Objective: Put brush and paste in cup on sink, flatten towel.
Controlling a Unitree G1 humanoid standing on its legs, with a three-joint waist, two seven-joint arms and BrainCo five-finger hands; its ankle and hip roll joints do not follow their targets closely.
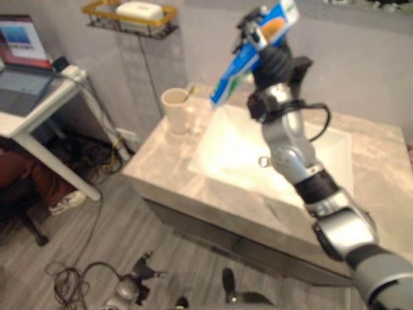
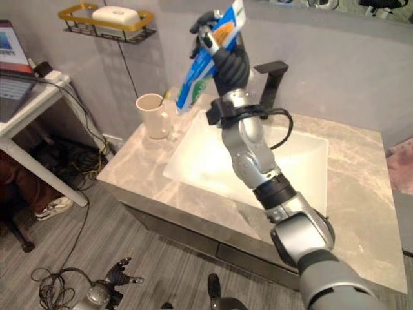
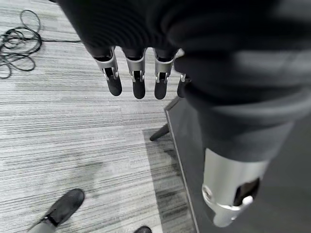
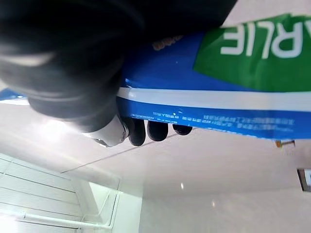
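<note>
My right hand (image 2: 226,61) is raised above the back left of the sink (image 2: 303,161), its fingers curled round a blue, white and orange toothpaste tube (image 2: 205,58). The tube slants down to the left, its lower end hanging just right of and above the cream cup (image 2: 150,114), apart from it. The cup (image 1: 175,108) stands upright on the marble counter (image 1: 161,161) left of the sink, something thin sticking up at its rim. In the right wrist view the fingertips (image 4: 146,132) wrap the tube (image 4: 218,102). My left hand (image 3: 138,73) hangs low over the floor, fingers straight.
A black tap (image 2: 271,81) stands behind the sink, close to my right arm. A gold wall shelf (image 1: 129,18) holds a white soap bar. A white desk (image 1: 39,106) with a laptop stands at the left, cables on the floor beneath. A shoe (image 3: 60,208) shows on the floor.
</note>
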